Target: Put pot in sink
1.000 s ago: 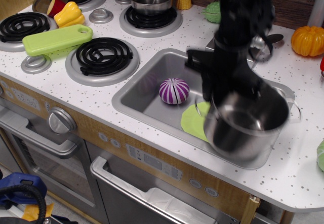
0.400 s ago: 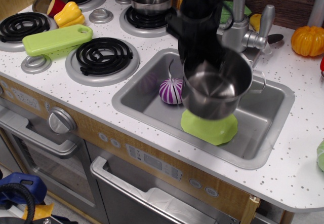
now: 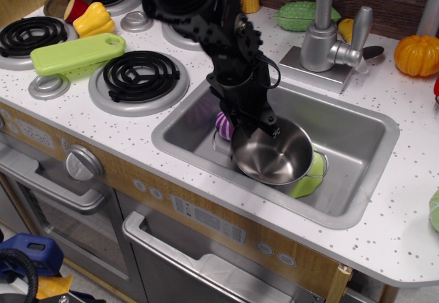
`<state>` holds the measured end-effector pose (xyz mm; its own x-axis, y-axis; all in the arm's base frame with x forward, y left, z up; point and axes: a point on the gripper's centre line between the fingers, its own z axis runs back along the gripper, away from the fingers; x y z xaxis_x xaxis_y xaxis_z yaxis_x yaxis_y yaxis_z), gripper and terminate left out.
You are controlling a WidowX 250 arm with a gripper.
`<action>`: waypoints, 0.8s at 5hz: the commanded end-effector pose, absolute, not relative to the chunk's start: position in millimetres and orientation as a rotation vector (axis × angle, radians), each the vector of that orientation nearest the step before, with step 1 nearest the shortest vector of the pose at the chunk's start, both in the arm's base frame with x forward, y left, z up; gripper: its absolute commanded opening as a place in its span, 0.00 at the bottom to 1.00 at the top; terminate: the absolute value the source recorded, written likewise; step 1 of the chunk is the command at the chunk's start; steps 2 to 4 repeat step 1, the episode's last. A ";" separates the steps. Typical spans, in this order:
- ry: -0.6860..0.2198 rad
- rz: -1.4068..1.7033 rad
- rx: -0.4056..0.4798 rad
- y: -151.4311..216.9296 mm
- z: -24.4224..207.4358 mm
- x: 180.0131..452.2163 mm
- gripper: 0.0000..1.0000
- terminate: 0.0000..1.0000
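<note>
The shiny steel pot (image 3: pixel 274 153) is inside the sink (image 3: pixel 363 135), in its front middle. It tilts toward the camera and rests partly on a green plate (image 3: pixel 310 178). My gripper (image 3: pixel 259 123) reaches down from the upper left and is shut on the pot's far-left rim. One wire loop handle shows at the pot's right side. A purple striped ball (image 3: pixel 222 125) lies in the sink just left of the pot, partly hidden by my gripper.
A faucet (image 3: pixel 321 37) stands behind the sink. A black coil burner (image 3: pixel 139 75), a green cutting board (image 3: pixel 77 53) and a yellow pepper (image 3: pixel 92 18) lie to the left. An orange pumpkin (image 3: pixel 417 55) sits at the far right. My arm hides the back burner.
My gripper has carried the pot from the sink's right side leftward and down; the pot now sits low in the basin on the green plate, beside the purple ball.
</note>
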<state>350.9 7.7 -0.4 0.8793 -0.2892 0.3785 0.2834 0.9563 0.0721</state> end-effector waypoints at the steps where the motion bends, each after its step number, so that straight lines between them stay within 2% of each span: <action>1: -0.446 -0.291 0.012 13.0 4.3 354.4 1.00 1.00; 4: -0.446 -0.291 0.012 13.0 4.3 354.4 1.00 1.00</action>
